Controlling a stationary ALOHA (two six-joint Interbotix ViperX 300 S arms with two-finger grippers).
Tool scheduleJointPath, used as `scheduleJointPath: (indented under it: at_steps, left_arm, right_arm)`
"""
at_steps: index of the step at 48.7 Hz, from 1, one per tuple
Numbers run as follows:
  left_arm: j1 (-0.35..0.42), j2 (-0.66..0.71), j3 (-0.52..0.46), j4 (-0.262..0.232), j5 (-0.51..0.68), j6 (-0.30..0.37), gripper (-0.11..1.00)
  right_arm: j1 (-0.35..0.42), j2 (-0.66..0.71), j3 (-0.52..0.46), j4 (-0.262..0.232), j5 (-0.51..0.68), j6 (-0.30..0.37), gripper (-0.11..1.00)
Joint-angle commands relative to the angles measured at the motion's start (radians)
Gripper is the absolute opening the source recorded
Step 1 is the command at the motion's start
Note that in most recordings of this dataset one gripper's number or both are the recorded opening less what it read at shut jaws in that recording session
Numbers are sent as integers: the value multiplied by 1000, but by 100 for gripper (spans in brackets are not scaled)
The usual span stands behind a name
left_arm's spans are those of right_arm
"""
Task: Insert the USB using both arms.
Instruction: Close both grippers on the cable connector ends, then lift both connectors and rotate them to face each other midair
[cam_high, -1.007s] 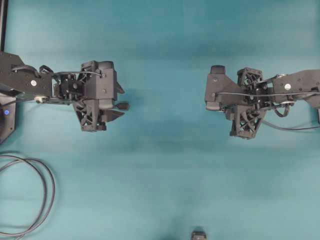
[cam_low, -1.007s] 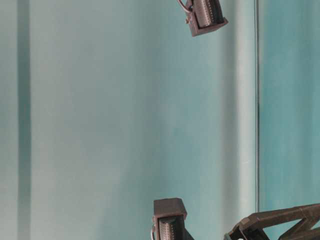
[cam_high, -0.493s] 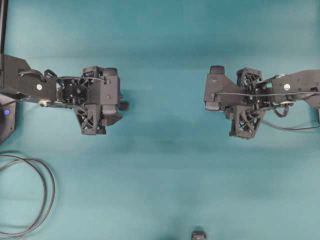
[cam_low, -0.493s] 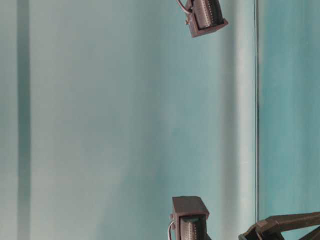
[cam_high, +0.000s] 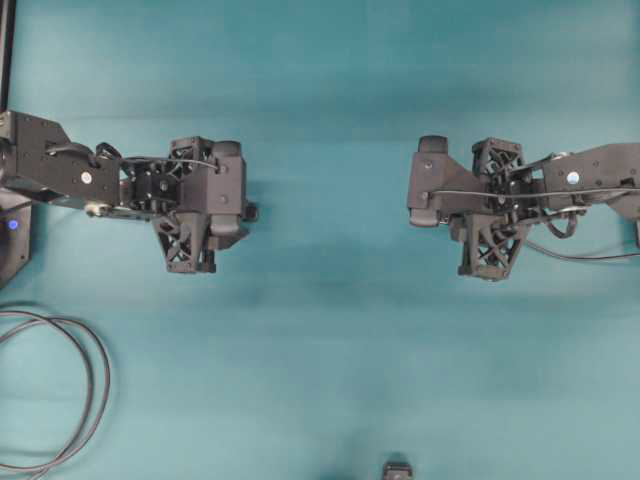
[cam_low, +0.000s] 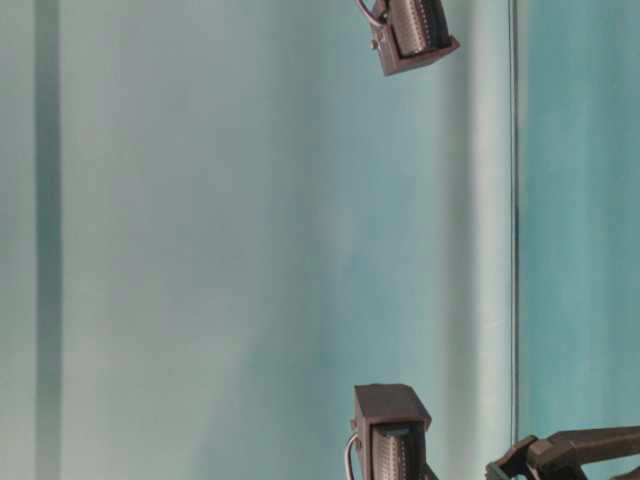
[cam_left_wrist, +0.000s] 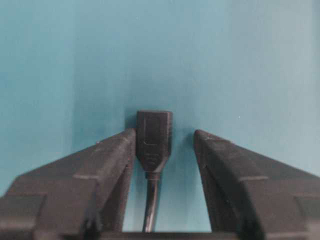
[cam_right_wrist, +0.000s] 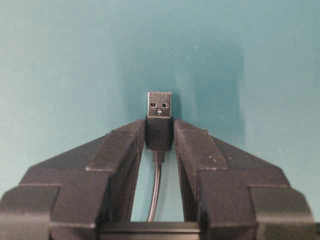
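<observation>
Teal table (cam_high: 330, 330) carries a looped cable (cam_high: 60, 390) at its near left. Farther off, the left claw (cam_left_wrist: 164, 145) stands partly open around a dark socket (cam_left_wrist: 154, 140), touching one side; the right claw (cam_right_wrist: 159, 134) clenches the USB (cam_right_wrist: 159, 120), metal tip protruding.

Both arms level, facing each other, well apart. Right gripper (cam_right_wrist: 159, 131) fingers clamped tight on the plug body. Left gripper (cam_left_wrist: 164, 145) fingers part-spread (left finger probably touching the socket, right one clear).
</observation>
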Motion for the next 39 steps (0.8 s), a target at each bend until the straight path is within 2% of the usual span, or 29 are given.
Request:
scheduleJointPath:
  at_steps: [1,14,25,28,31,39]
  left_arm:
    - [5,8,-17,3,-3,11,49]
    - [5,14,-31,3,18,11,41]
    - [5,8,-52,3,107,2,27]
    - [5,8,-63,3,135,-2,25]
    - [5,6,-69,3,153,-3,25]
    - [6,5,-75,2,160,-9,25]
  right_arm:
    - [25,18,-18,3,-15,3,27]
    - [25,17,-31,3,-15,-2,27]
    - [25,-18,-37,-17,-15,-3,27]
    - [25,-29,-34,-28,-12,-3,26]
    - [25,-38,-32,-37,-5,-3,18]
    - [25,-49,-40,-43,31,-2,18]
